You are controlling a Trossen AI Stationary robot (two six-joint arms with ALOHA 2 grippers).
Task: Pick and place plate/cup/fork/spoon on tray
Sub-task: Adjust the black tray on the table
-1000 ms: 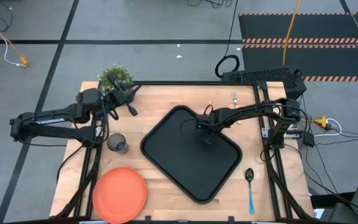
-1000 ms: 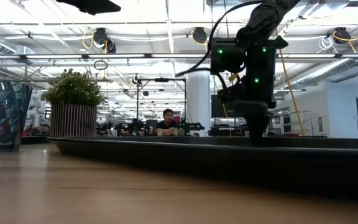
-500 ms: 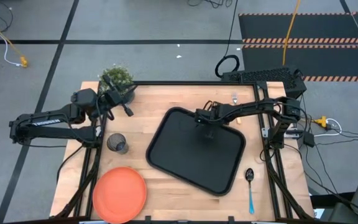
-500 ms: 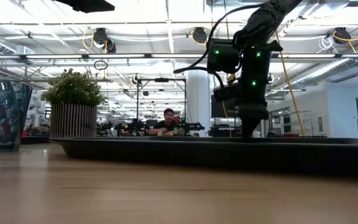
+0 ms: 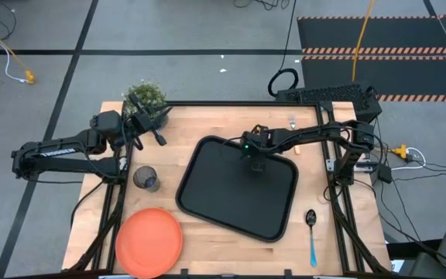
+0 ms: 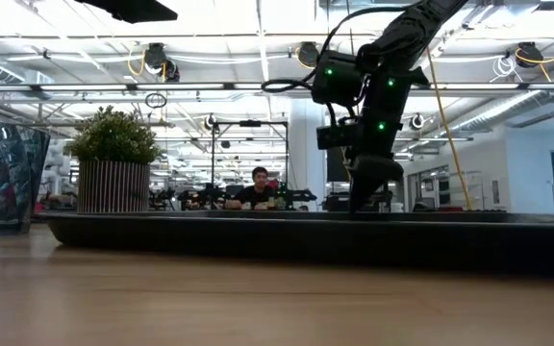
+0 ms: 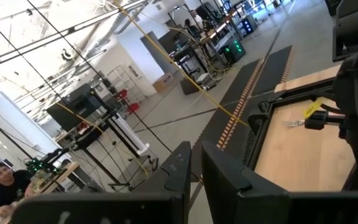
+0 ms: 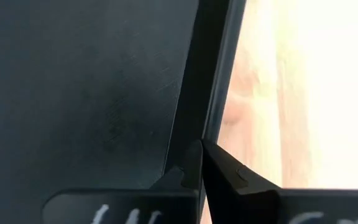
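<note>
Tray has rotated over the last second: from a diamond set to nearly square with the desk, its far edge now running along under the right gripper. Right jaws have gone from part open to fully closed; wrist view shows them pinched tip to tip right at the tray's rim, so the rim is likely held, though the contact itself is not clear. Judgement: tray is being squared up for loading; nothing is on it yet. Plate and cup lie on the left of the desk, clear of the tray; spoon just off its right edge; fork beyond its far edge, near the right gripper. Left gripper waits by the plant, jaws narrow, empty.
</note>
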